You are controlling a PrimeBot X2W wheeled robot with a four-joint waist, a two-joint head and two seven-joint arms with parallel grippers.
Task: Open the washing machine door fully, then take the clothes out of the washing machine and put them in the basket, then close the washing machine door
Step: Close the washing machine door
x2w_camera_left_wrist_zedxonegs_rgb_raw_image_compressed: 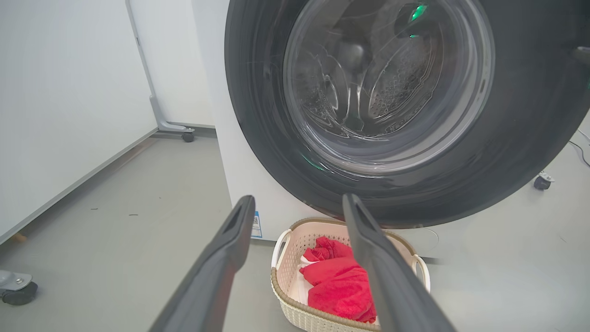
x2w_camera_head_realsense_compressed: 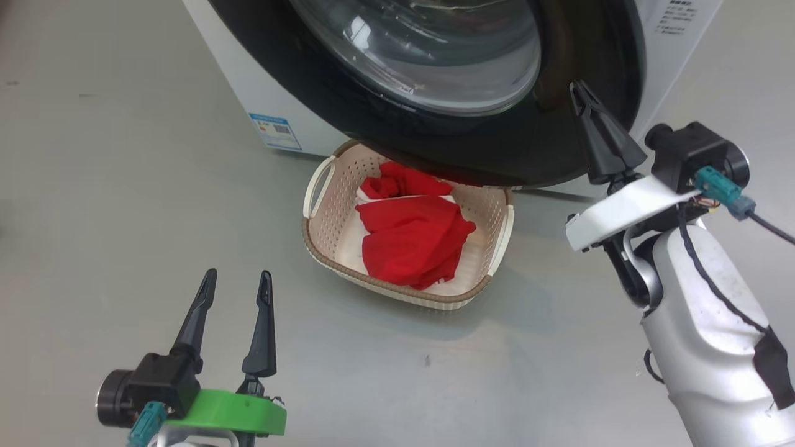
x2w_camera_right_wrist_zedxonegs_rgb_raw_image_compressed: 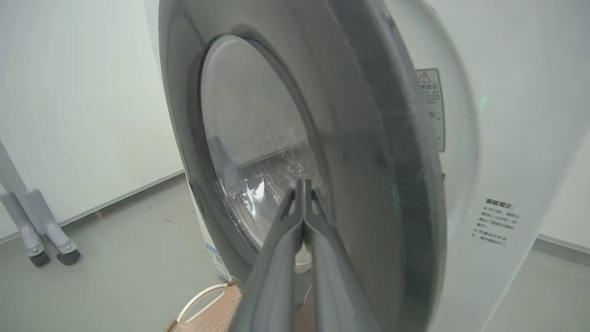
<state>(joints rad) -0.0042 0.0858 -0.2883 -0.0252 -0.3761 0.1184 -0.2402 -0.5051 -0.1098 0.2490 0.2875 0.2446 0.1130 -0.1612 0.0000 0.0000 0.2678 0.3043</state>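
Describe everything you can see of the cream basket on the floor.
The small cream plastic basket is rounded-rectangular, with perforated walls, a brown woven-look rim and two pale loop handles. It stands upright on the grey floor, its far edge below the round glossy black washing machine door. Bright red fabric clothes with white trim lie heaped inside.

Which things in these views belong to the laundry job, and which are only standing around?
Job: washing machine door; washing machine; red clothes in the basket; shut right gripper by the door; open left gripper.
Around: white panel; castor; grey stand legs.
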